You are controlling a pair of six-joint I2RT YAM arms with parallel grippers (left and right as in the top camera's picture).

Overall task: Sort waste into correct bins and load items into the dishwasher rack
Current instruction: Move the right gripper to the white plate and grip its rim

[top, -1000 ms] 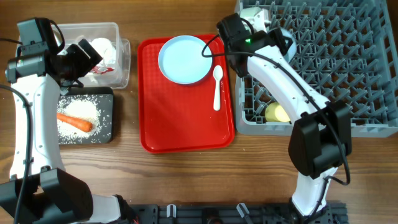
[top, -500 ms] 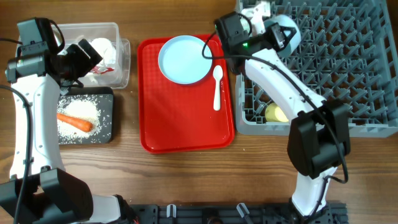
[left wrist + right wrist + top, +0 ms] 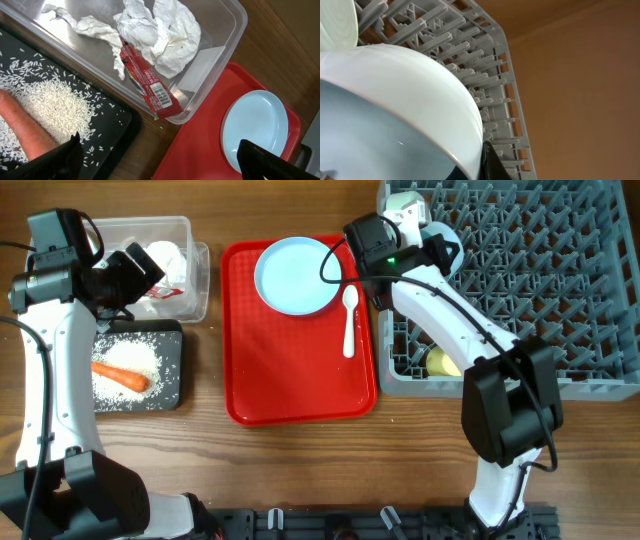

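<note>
Bowl (image 3: 395, 100) pinched at the rim in your right jaws, at rack (image 3: 540, 270) corner; left jaws spread. Loading step. Next: seat it between pegs (image 3: 445, 50), release, fetch plate (image 3: 297, 275).

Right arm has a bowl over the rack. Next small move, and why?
Probably lower the bowl onto the dishwasher rack pegs, then release. The right fingers grip its rim, and it appears to hang above the pegs, not yet seated.
</note>
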